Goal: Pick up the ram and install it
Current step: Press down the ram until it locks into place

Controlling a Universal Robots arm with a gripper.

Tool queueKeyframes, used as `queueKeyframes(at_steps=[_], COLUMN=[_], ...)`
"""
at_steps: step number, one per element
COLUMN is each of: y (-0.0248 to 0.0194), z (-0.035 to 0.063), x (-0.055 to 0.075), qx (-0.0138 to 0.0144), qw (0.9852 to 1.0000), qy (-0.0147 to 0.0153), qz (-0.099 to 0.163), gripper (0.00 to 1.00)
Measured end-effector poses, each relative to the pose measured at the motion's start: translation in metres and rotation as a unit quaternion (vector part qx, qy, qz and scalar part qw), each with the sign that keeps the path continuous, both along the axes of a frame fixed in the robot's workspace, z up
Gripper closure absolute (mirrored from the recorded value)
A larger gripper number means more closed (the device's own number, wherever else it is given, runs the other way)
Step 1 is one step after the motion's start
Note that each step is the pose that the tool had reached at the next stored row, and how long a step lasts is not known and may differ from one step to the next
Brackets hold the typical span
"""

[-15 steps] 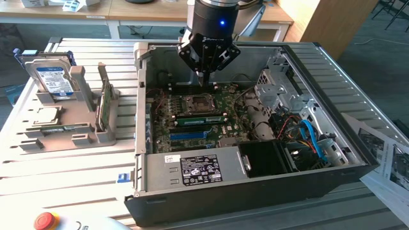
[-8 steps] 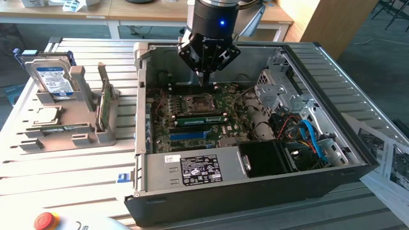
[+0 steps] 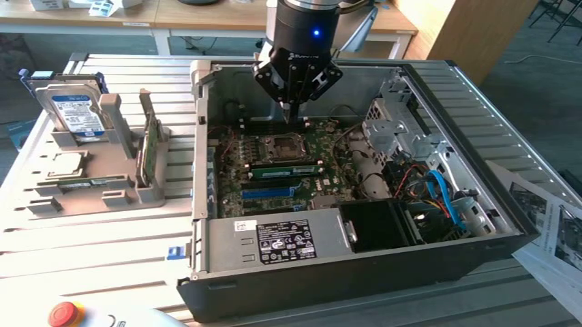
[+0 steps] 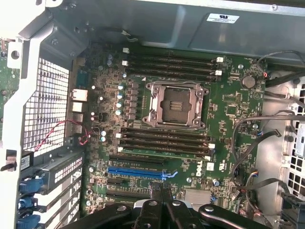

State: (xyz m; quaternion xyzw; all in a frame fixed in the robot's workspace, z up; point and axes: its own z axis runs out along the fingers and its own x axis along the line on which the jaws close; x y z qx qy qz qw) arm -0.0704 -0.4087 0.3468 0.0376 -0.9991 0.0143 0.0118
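Note:
The ram (image 3: 286,170) is a slim green stick that stands on edge in a memory slot on the motherboard (image 3: 272,194), just in front of the empty processor socket (image 3: 277,144). Seen from the wrist, the ram (image 4: 164,153) is a thin green line among the black slots beside the socket (image 4: 175,104). My gripper (image 3: 292,114) hangs above the board, in front of the socket and clear of the ram. Its fingers are shut with nothing between them. The gripper (image 4: 159,198) shows its dark fingers pressed together over the expansion slots.
The open computer case (image 3: 509,225) walls the board in on all sides, with a power supply (image 3: 282,242) in front and drive cage and cables (image 3: 400,136) at the exterior view's right. A grey holder (image 3: 91,184) at its left carries a hard drive (image 3: 78,112), a silver processor chip (image 3: 59,163) and an upright green card (image 3: 150,150).

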Motion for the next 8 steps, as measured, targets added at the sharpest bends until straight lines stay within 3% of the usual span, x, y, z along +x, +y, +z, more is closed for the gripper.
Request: queueKeyframes(at_steps=[8], y=[0.0001], z=[-0.0002], x=[0.0000], qx=[0.0002], qw=[1.0000], qy=[-0.0013], qz=[0.000], gripper=[0.89])
